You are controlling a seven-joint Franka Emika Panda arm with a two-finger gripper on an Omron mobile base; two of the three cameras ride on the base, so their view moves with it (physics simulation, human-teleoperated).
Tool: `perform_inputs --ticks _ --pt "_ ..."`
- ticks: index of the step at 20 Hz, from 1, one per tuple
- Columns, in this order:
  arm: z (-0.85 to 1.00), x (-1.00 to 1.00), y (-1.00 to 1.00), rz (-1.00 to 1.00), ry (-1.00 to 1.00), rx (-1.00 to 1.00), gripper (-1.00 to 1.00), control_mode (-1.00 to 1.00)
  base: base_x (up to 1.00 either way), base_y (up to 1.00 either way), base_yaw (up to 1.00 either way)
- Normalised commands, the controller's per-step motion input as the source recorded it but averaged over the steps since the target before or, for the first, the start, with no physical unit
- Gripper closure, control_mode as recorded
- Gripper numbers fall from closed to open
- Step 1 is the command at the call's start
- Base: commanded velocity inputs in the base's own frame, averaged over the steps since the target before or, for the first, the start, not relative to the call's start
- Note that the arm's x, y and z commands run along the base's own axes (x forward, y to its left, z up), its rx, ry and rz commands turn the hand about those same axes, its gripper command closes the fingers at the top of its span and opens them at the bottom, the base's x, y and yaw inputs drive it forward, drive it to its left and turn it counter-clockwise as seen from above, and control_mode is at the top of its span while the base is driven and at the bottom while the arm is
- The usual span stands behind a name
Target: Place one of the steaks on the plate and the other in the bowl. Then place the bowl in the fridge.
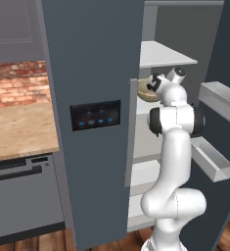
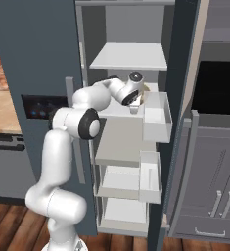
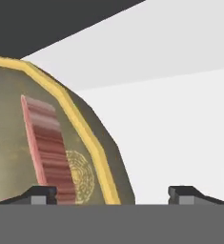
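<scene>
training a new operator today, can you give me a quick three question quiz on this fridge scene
1. True or false: the fridge has a door standing open.
2. What lies inside the bowl?
   A. a steak
   B. an egg
   C. nothing
3. In the hand view, how do the jaws of the gripper stand around the bowl's rim?

Key:
1. True; shelves and door bins are exposed.
2. A; the steak lies in the bowl.
3. Wide apart, one fingertip on each side of the rim, so the gripper looks open, not clamped.
</scene>
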Motion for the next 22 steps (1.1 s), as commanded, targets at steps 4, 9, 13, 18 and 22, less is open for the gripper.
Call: perform_inputs --ticks 4,9,13,18,22 --pt "0.13 -0.42 -0.08 0.05 -0.13 0.0 -1.0 -1.0 0.0 0.0 0.0" --pt "0.06 -0.65 0.0 0.03 -0.16 0.0 -1.0 -1.0 0.0 0.0 0.0" --pt "-0.05 -0.78 0.04 0.0 -0.16 0.0 -1.0 -1.0 0.0 0.0 0.0" --pt "-0.01 -0.86 0.2 0.0 -0.16 0.0 -1.0 -1.0 0.0 0.0 0.0" --pt "0.21 -1.0 0.08 0.0 -0.15 0.0 -1.0 -1.0 0.0 0.0 0.0"
